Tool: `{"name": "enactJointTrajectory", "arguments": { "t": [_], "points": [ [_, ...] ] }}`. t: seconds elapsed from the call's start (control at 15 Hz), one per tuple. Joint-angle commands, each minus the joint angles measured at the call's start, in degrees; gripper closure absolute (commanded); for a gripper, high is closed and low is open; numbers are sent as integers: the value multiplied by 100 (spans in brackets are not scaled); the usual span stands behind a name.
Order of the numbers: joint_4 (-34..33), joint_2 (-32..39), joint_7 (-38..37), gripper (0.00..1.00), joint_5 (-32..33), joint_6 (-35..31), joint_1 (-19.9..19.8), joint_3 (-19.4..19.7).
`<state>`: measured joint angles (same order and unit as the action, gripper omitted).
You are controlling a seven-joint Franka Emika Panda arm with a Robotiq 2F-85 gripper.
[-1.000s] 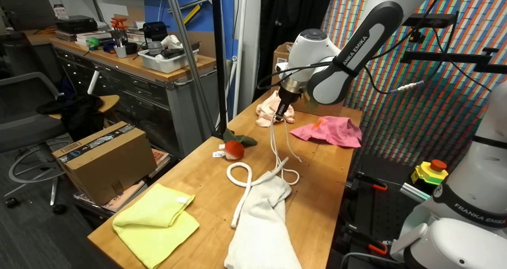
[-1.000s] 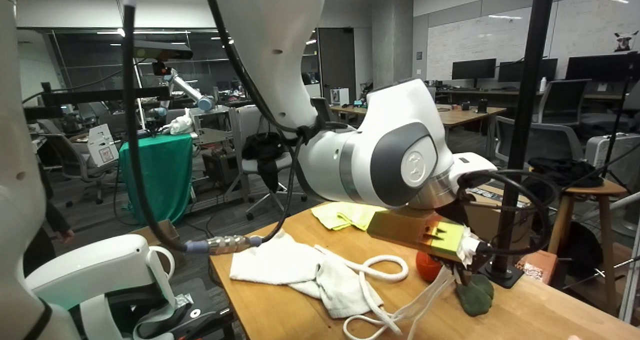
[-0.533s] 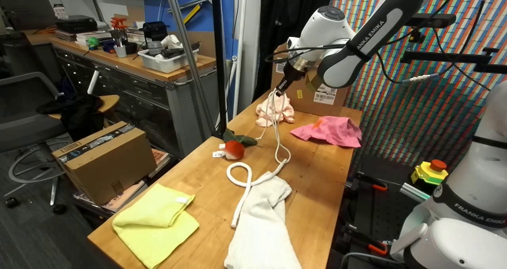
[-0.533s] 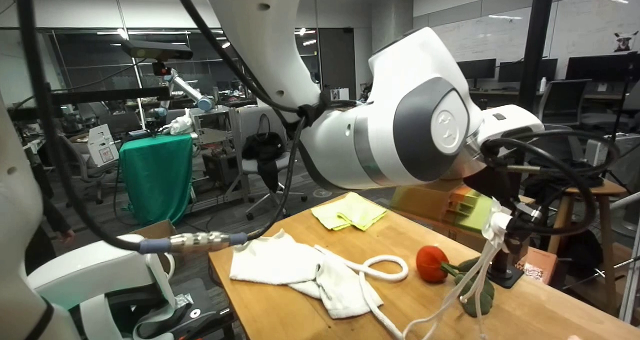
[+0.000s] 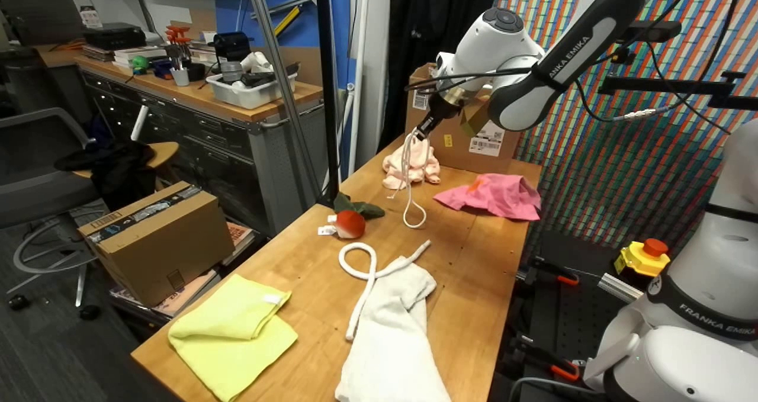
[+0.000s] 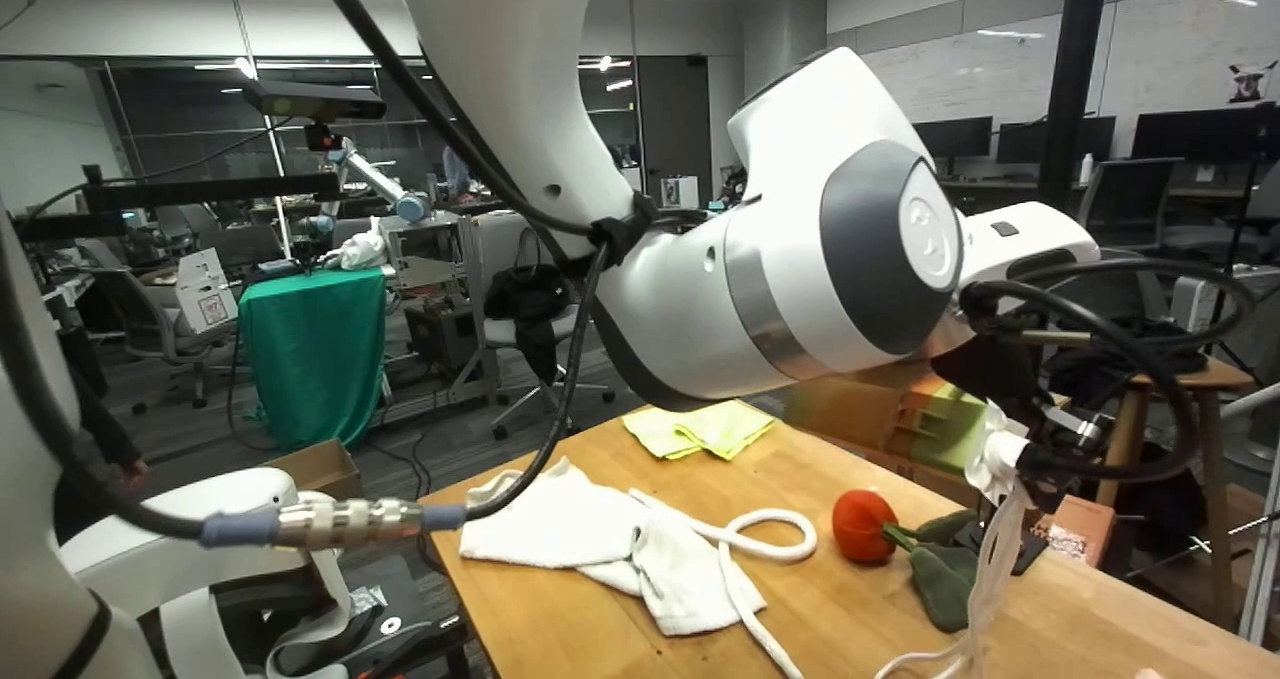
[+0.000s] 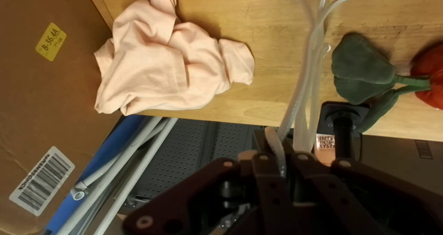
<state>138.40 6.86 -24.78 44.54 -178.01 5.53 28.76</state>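
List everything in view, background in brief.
table: 1, brown, centre
thin cord: seemingly 1, white, in gripper
towel: 1, white, on table
thick rope: 1, white, against towel
folded cloth: 1, yellow, on table
loose cloth: 1, mostly pink, on table
labelled box: 1, brown, at table's end
bunched cloth: 1, peach, beside labelled box
plush vegetable: 1, red and green, on table
taped box: 1, brown, beside table
emergency stop: 1, red and yellow, near arm
chairs: several, grey, background
arm: 1, mostly white, over table
gripper: 1, black, shut on thin cord
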Motion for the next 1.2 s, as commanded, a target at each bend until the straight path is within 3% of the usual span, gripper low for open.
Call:
{"name": "enactJointTrajectory", "arguments": {
  "t": [0.0, 0.73, 1.07, 1.13],
  "points": [
    [122, 132, -217, 93, 483, -29, 181, 92],
    [858, 569, 744, 93, 482, 981, 47, -107],
    [1442, 456, 2272, 93, -418, 1306, -415, -635],
    [1490, 418, 2440, 93, -483, 1441, -711, -937]
  ]
}}
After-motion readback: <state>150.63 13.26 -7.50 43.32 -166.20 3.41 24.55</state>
